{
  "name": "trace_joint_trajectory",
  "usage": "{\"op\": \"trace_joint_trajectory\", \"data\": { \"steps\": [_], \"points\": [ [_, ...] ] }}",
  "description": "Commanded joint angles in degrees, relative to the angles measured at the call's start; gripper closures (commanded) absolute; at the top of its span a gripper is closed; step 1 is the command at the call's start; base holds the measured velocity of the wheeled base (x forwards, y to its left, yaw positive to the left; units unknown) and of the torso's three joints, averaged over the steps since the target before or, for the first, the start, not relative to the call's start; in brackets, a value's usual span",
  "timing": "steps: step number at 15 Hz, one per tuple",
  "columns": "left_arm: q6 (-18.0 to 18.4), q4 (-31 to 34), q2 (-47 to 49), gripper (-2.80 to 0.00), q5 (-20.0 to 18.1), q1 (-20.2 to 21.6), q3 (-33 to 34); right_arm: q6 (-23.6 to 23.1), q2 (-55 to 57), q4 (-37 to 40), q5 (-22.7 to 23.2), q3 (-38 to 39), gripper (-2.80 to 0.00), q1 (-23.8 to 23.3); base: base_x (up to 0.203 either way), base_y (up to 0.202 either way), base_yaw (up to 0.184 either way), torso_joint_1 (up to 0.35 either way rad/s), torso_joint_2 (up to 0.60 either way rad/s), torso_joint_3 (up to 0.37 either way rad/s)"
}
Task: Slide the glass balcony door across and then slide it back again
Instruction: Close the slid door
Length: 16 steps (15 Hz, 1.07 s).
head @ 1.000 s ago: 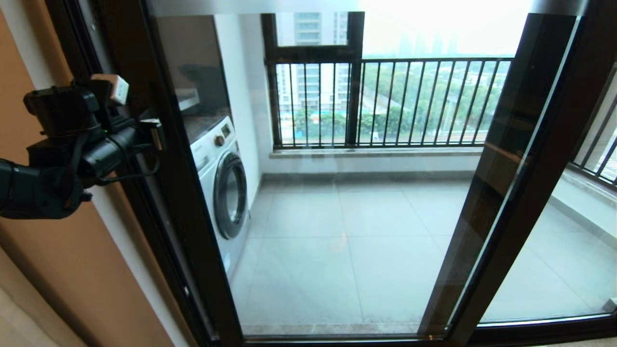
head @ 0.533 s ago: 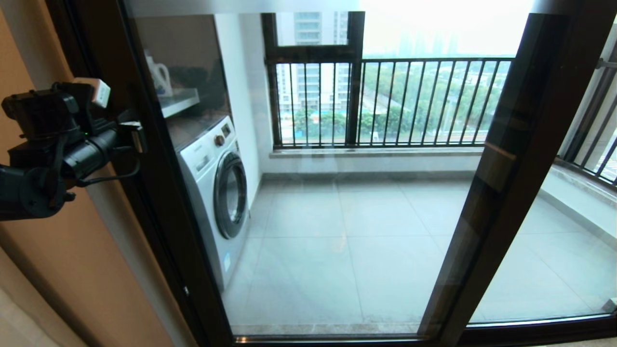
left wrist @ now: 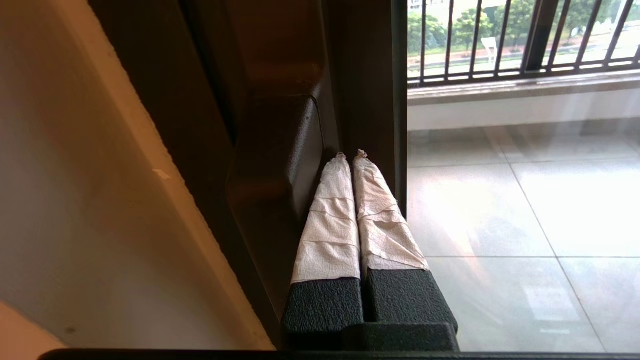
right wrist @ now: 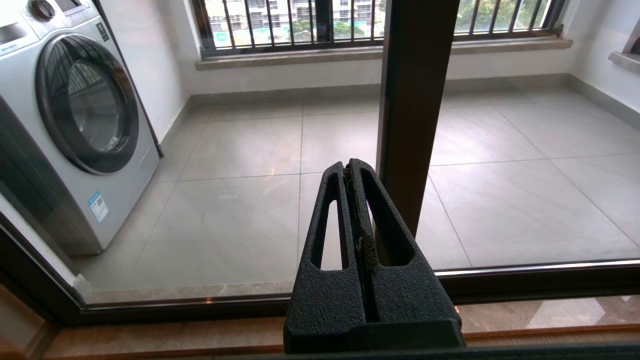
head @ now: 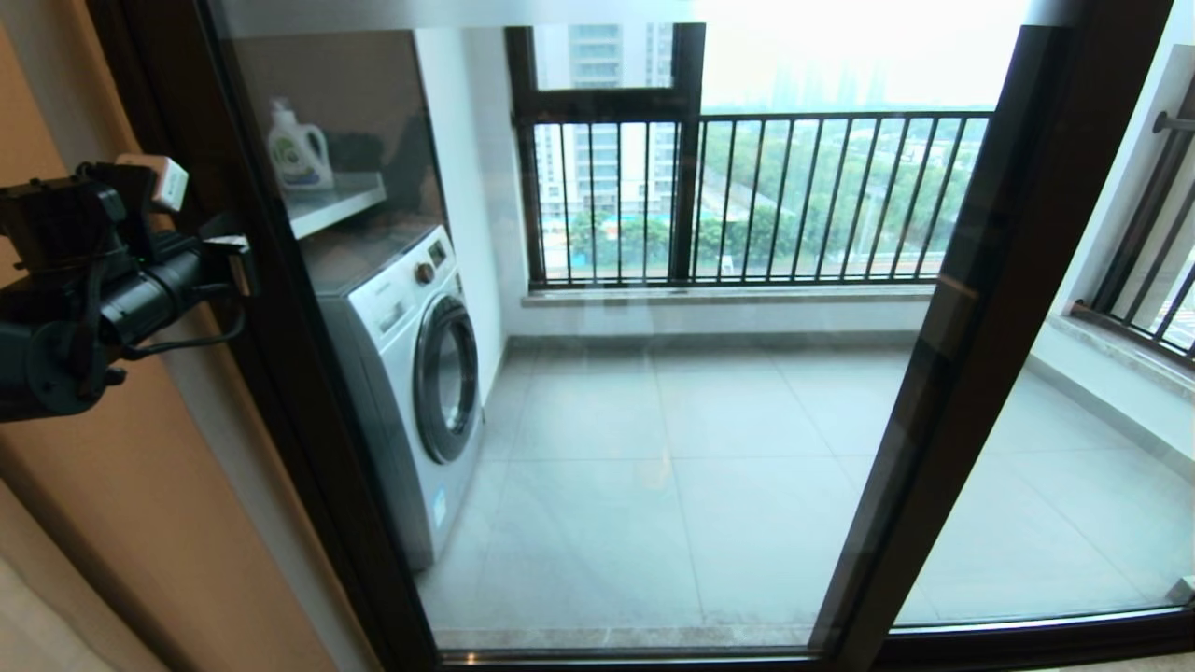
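The glass balcony door [head: 308, 392] fills the head view, its clear pane held in a dark brown frame. My left gripper [head: 238, 266] is at the door's left upright, about chest height. In the left wrist view the gripper [left wrist: 350, 156] is shut, and its paper-wrapped fingers [left wrist: 330, 220] lie together beside the dark pull handle [left wrist: 280, 165], pressed against the upright [left wrist: 370, 75]. They hold nothing between them. My right gripper [right wrist: 348, 165] is shut and empty, low before the glass near the right upright [right wrist: 415, 100]. It is outside the head view.
Behind the glass are a washing machine [head: 411, 373], a detergent bottle [head: 297, 149] on a shelf [head: 336, 205], grey floor tiles and a black-barred railing [head: 794, 196]. An orange-tan wall [head: 140, 513] borders the door on the left. The floor track [right wrist: 200, 305] runs along the bottom.
The door has slid left, and my left gripper has moved left with its upright. More of the washing machine and the bottle now show through the glass.
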Motion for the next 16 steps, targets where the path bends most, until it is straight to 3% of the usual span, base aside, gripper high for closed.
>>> {"op": "trace_joint_trajectory", "data": {
  "steps": [1,12,16],
  "points": [
    [0.2,-0.3,1.3,0.0,-1.5,2.4,-0.6,0.0,0.1,0.0,0.0,0.6,0.0,0.0,0.0,0.0,0.0,0.0,0.0,0.0],
    [-0.1,-0.4,0.9,0.0,-2.3,3.1,-1.5,0.0,0.1,0.0,0.0,0.6,0.0,0.0,0.0,0.0,0.0,0.0,0.0,0.0],
    [-2.9,-0.3,-4.0,0.0,-2.3,-3.0,2.0,0.0,0.1,0.0,0.0,0.6,0.0,0.0,0.0,0.0,0.0,0.0,0.0,0.0]
  ]
}}
